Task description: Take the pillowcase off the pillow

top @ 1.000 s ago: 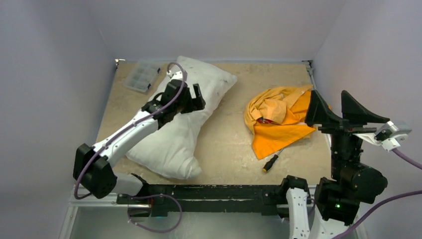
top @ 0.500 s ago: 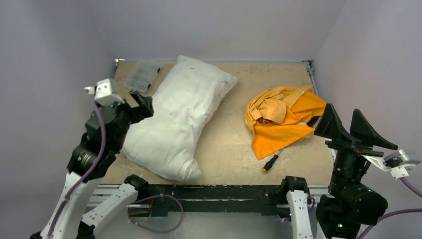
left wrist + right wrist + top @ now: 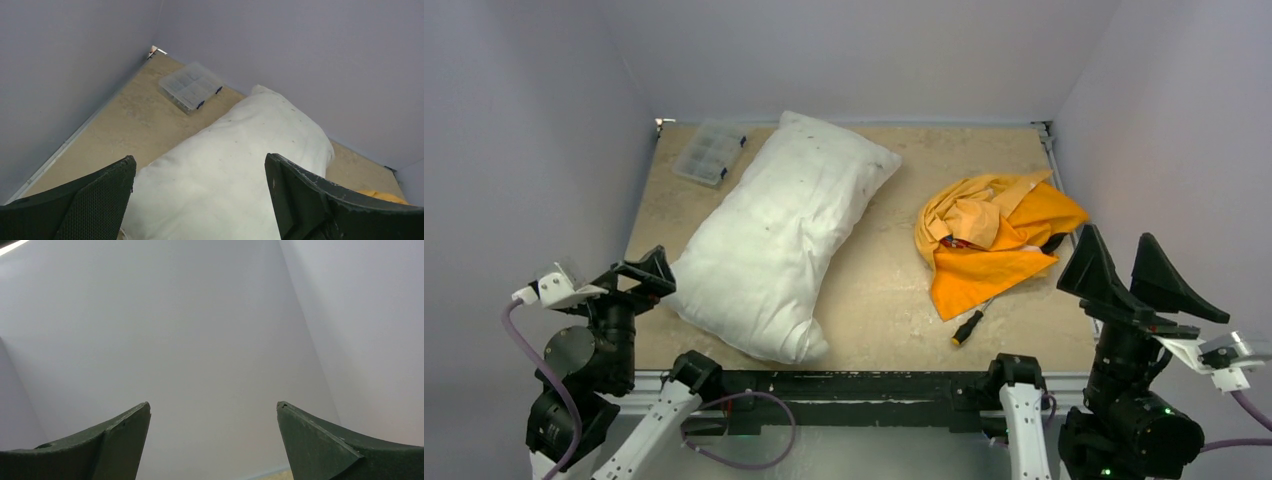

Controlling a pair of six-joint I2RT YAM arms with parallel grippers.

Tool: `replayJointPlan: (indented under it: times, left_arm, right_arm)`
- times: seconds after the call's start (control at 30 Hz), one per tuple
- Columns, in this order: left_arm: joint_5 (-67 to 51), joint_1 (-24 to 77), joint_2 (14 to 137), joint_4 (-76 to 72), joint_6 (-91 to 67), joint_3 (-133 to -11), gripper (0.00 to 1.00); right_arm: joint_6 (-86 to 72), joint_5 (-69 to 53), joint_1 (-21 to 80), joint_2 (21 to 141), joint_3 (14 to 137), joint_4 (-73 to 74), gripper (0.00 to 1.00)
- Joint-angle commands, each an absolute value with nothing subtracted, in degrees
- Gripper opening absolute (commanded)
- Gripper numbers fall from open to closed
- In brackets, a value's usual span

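Note:
The white pillow [image 3: 779,248] lies bare and slantwise on the left half of the table; it also shows in the left wrist view [image 3: 235,165]. The orange-yellow pillowcase [image 3: 989,240] lies crumpled in a heap on the right half, apart from the pillow. My left gripper [image 3: 646,272] is open and empty, drawn back at the near left corner beside the pillow's near end. My right gripper [image 3: 1119,268] is open and empty, raised at the near right, just right of the pillowcase. The right wrist view shows only the wall between its fingers [image 3: 120,440].
A clear plastic box [image 3: 709,153] sits at the far left corner, also in the left wrist view [image 3: 192,86]. A screwdriver with a yellow-black handle [image 3: 969,326] lies near the front edge below the pillowcase. Walls close in the table on three sides.
My left arm has let go of the pillow and drawn back from over it to the near left corner. My right arm has moved back a little at the near right.

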State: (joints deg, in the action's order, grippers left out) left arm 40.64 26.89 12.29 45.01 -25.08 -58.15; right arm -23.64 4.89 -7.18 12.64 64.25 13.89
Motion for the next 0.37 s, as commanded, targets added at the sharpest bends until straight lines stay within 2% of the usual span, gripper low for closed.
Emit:
replayJointPlan:
  times: [0.0,0.33]
  left_arm:
    - [42.82,26.89,8.95,42.02,-27.28,-54.66,0.99]
    - [43.51,26.89,8.63,42.25,-28.61,-52.88,0.99]
  right_arm:
    - [-23.07,5.96,-6.94,12.3,64.16,12.56,0.99]
    - [-25.45,5.54,-6.94,12.26,61.12,12.42,0.99]
